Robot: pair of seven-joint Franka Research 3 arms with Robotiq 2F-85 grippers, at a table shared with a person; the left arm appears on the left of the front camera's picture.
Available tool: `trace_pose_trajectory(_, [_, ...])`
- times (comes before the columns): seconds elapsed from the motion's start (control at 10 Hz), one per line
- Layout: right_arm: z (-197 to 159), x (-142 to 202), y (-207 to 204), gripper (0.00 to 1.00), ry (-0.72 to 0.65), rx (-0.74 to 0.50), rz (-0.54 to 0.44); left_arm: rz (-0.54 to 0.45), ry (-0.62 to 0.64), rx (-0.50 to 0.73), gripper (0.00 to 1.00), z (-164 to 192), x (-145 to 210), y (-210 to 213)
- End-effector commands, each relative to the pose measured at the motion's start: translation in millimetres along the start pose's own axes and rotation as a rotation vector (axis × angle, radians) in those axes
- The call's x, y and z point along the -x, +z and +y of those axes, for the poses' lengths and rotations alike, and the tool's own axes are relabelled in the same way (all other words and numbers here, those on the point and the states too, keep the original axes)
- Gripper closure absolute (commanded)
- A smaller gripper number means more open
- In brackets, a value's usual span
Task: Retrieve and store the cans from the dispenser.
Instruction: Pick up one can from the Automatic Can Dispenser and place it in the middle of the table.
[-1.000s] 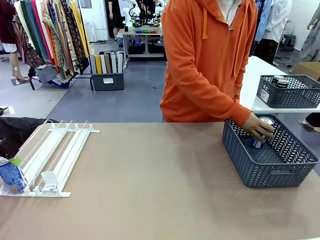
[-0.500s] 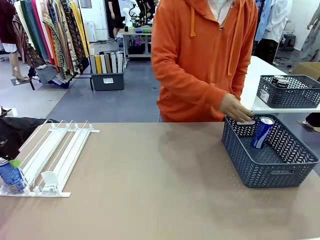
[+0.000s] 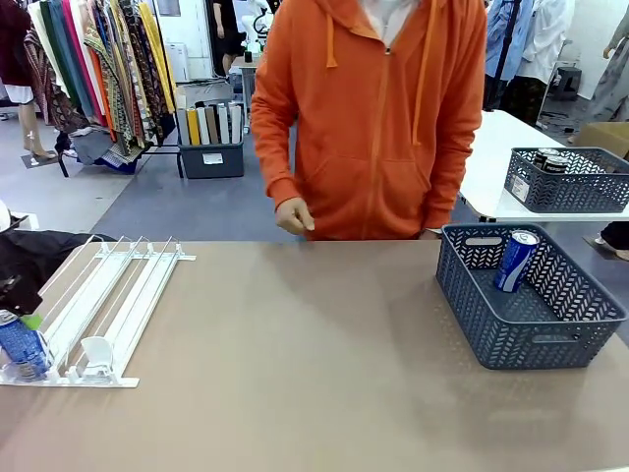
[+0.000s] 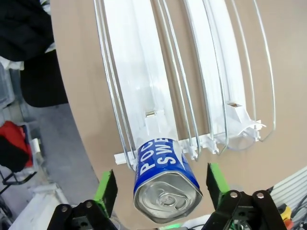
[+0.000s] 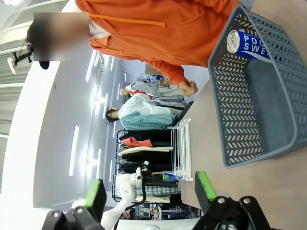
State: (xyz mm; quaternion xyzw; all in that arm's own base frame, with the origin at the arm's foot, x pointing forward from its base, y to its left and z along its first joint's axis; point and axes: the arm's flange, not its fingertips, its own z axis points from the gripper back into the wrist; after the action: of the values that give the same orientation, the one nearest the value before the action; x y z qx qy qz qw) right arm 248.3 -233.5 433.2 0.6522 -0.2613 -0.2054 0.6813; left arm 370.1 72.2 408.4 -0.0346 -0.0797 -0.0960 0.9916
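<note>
Table (image 3: 324, 374) middle is lying wide open between the dispenser (image 3: 108, 295) on the robot's left and the basket (image 3: 550, 339) on its right, nothing blocking a pass across. Person's hand (image 3: 293, 216) is hanging at the far edge, off the surface. Leaning can (image 3: 515, 261) is taking up the basket's far side; the rest of its floor is lying free. Lane-end can (image 4: 165, 179) is sitting between the left gripper (image 4: 162, 182) fingers (image 4: 106, 187), a gap showing on each side. Lanes above it are running bare. White stopper (image 4: 237, 112) is blocking the low end of another lane. Black bundle (image 3: 29, 265) is crowding the dispenser's left side. Right gripper (image 5: 149, 190) is hanging with fingers apart, nothing between them.
</note>
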Motion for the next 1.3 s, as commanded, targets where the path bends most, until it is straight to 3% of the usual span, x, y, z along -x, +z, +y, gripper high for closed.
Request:
trace_pose_trajectory(0.0, [4.1,-2.3,0.4,0.00,0.005,-0.020,-0.008,0.029,0.013,-0.046,1.00,-15.9,39.0,-19.3])
trace_pose_trajectory(0.7, [4.1,-2.3,0.4,0.00,0.005,-0.020,-0.008,-0.002,0.015,-0.054,1.00,-16.8,38.1,-7.0])
trace_pose_trajectory(1.2, [4.1,-2.3,0.4,0.00,0.005,-0.020,-0.008,-0.196,0.002,-0.104,1.00,-29.7,68.7,143.8])
